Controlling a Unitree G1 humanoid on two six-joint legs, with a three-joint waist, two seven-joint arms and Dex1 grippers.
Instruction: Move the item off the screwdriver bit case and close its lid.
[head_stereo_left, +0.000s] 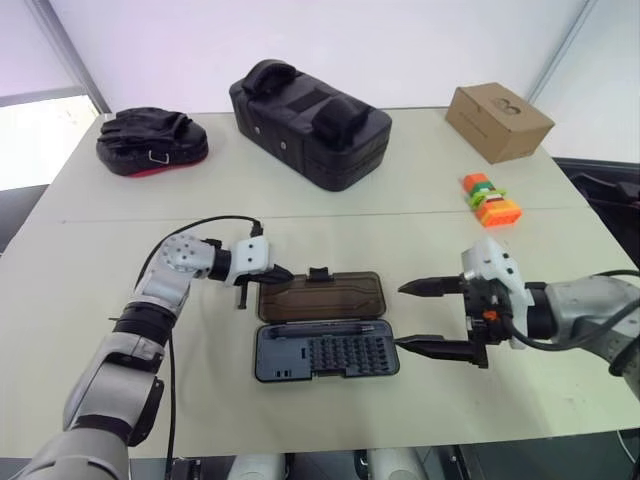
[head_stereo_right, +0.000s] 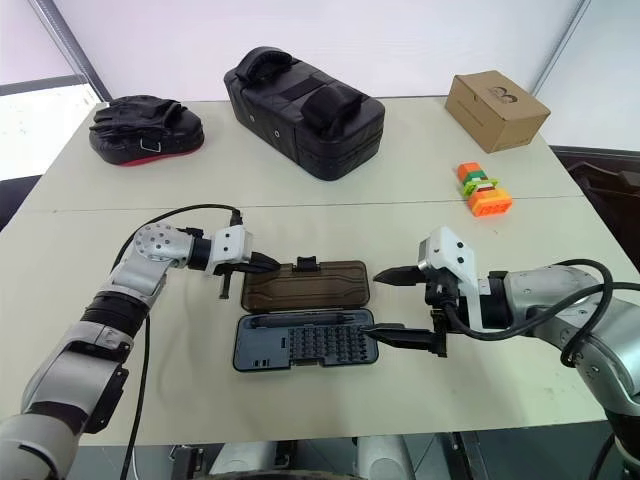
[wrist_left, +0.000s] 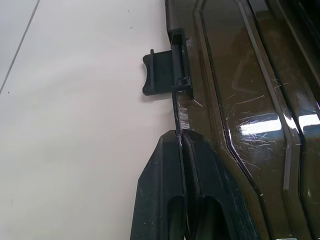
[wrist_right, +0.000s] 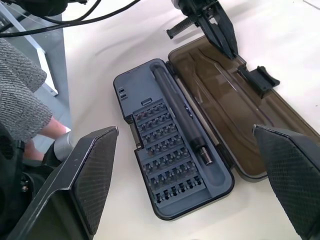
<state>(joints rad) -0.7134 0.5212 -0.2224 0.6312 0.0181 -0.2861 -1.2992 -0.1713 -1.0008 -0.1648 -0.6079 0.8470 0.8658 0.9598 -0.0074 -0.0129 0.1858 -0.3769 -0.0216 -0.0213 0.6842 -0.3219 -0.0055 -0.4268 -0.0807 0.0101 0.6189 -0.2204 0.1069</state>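
The screwdriver bit case (head_stereo_left: 325, 352) lies open near the table's front, a dark grey tray with rows of bits and a black driver handle (wrist_right: 180, 117). Its smoky transparent lid (head_stereo_left: 320, 296) lies flat on the table behind the tray, latch tab (wrist_left: 160, 75) pointing away. Nothing rests on the case. My left gripper (head_stereo_left: 280, 272) is at the lid's left far corner, shut on the lid's edge (wrist_left: 182, 137). To the right of the case my right gripper (head_stereo_left: 400, 316) stands wide open, tilted down above the table, its fingers (wrist_right: 90, 170) apart from the case.
An orange and green toy (head_stereo_left: 490, 200) lies at the right, well behind the case. At the back stand a cardboard box (head_stereo_left: 498, 120), a large black bag (head_stereo_left: 310, 120) and a black padded mitt (head_stereo_left: 150, 140). The table's front edge (head_stereo_left: 330, 435) runs just below the case.
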